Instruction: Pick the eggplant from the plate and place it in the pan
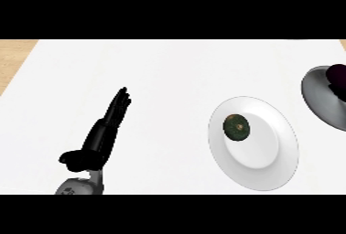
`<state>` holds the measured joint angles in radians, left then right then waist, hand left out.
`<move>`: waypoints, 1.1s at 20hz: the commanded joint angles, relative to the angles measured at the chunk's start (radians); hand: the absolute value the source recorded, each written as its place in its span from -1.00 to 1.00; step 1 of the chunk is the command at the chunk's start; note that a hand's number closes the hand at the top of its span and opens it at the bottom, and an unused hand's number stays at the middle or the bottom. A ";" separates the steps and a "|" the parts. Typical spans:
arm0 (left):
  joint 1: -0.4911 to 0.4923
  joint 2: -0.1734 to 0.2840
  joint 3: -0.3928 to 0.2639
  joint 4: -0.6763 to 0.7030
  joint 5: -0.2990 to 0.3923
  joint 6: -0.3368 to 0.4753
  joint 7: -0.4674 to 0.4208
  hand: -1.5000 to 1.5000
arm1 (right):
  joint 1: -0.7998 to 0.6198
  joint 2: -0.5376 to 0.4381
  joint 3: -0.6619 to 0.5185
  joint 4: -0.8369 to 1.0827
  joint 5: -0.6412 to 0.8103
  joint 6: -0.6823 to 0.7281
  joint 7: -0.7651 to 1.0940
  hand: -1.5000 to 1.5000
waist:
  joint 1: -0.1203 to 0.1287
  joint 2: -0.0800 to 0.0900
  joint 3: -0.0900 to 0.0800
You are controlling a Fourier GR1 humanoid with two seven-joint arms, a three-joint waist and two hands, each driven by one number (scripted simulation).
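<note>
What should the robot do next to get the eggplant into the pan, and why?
Probably let the right hand release the eggplant in the grey pan. The dark green vegetable lies on the white plate untouched, the grey pan sits just to the plate's right, and the left hand is open and well off to the left.

Ahead of my left hand, matt black, the counter is smooth matt white, edged with pale wood. To its right the plate shines glossy white; beyond, the pan looks smooth grey metal.
</note>
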<state>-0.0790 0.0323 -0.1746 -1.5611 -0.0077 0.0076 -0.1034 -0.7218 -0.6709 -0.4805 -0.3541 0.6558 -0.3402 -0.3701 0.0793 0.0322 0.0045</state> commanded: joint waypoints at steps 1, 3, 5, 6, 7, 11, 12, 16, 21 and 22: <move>-0.024 -0.027 -0.016 0.005 -0.010 0.017 0.011 0.00 | -0.048 -0.007 0.064 0.115 0.057 0.145 0.045 -1.00 | 0.015 0.005 0.001; 0.002 -0.021 -0.019 -0.011 -0.007 0.011 0.008 0.00 | -0.072 -0.009 0.019 0.142 0.001 0.237 0.010 -1.00 | 0.019 0.003 0.004; 0.007 -0.005 -0.010 0.020 -0.010 -0.003 -0.018 0.00 | -0.074 -0.004 0.016 0.159 0.002 0.236 -0.023 -1.00 | 0.010 0.005 0.004; 0.009 -0.029 -0.032 0.002 -0.016 0.012 0.001 0.00 | -0.094 0.002 0.009 0.160 -0.002 0.223 -0.018 -1.00 | 0.019 0.006 0.005; 0.009 -0.013 -0.011 0.004 -0.005 0.004 -0.009 0.00 | -0.072 0.012 -0.011 0.158 -0.022 0.203 -0.074 -1.00 | 0.004 0.003 0.004; 0.006 -0.008 0.009 0.005 -0.009 0.019 -0.005 0.00 | -0.097 -0.003 -0.121 0.134 -0.135 0.215 -0.167 -1.00 | -0.007 0.002 0.005; 0.007 0.022 0.027 0.012 0.022 -0.027 -0.015 0.00 | -0.086 0.037 -0.141 0.139 -0.154 0.174 -0.183 -1.00 | -0.009 0.001 0.004; 0.017 -0.018 0.007 -0.001 0.000 0.018 -0.011 0.00 | -0.096 -0.068 -0.214 0.166 -0.228 0.303 -0.189 -1.00 | -0.016 -0.002 0.004; 0.034 0.007 0.026 -0.024 0.010 0.010 0.020 0.00 | -0.017 -0.135 -0.281 0.206 -0.308 0.513 -0.247 -1.00 | -0.045 -0.014 0.002; 0.047 -0.017 -0.004 0.003 -0.023 0.029 -0.014 0.00 | -0.035 -0.143 -0.278 0.211 -0.308 0.547 -0.231 -1.00 | -0.038 -0.010 0.002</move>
<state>-0.0528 0.0280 -0.1660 -1.5714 -0.0098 0.0185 -0.1012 -0.7817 -0.7626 -0.7176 -0.1664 0.3962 0.0754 -0.5816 0.0509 0.0243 0.0073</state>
